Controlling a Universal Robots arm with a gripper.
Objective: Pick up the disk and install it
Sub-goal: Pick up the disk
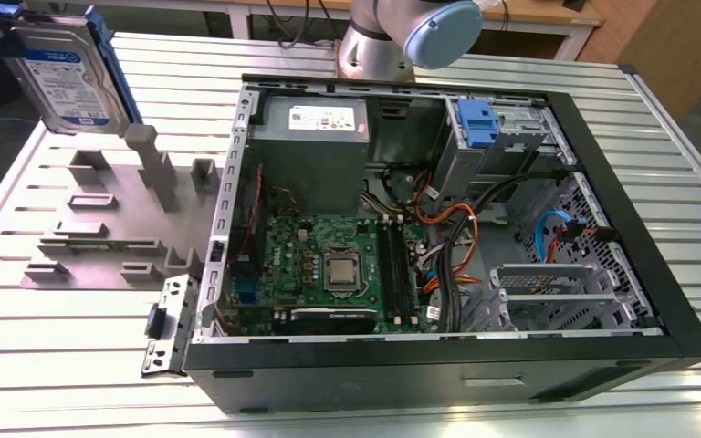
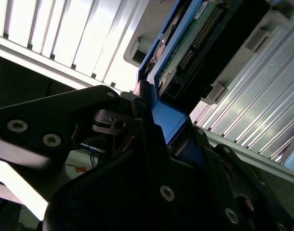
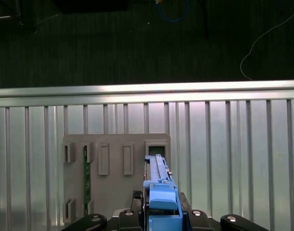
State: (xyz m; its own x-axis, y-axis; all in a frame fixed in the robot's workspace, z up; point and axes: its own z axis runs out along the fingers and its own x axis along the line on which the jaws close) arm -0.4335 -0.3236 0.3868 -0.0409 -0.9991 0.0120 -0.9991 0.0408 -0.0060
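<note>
Item: the disk (image 1: 68, 78), a flat silver hard drive with a white-and-blue label and blue rails along its edges.
Location: upright at the exterior view's upper left, over the grey fixture (image 1: 107, 237) on the bench (image 1: 70, 383), well apart from the open computer case (image 1: 448, 370).
Clearance: its lower end seems just free of the fixture's slots, though the angle leaves that uncertain.
Handling: judged rigid, dense for its size and sensitive to knocks. The metal faces are likely slick. 1 face carries a bare circuit board and connector pins, seen in the second wrist view, and is best left untouched.
Hold point: the blue plastic end piece or the 2 railed long edges, never the board side.
Fingers: the 2 fingers (image 2: 147, 134) are pinched on the disk's blue end piece. In the first wrist view the disk (image 3: 159, 178) stands edge-on out of them, above the fixture plate (image 3: 113, 163).
Status: picked up, not installed. A blue latch piece (image 1: 477, 123) sits in the case's drive bay.
</note>
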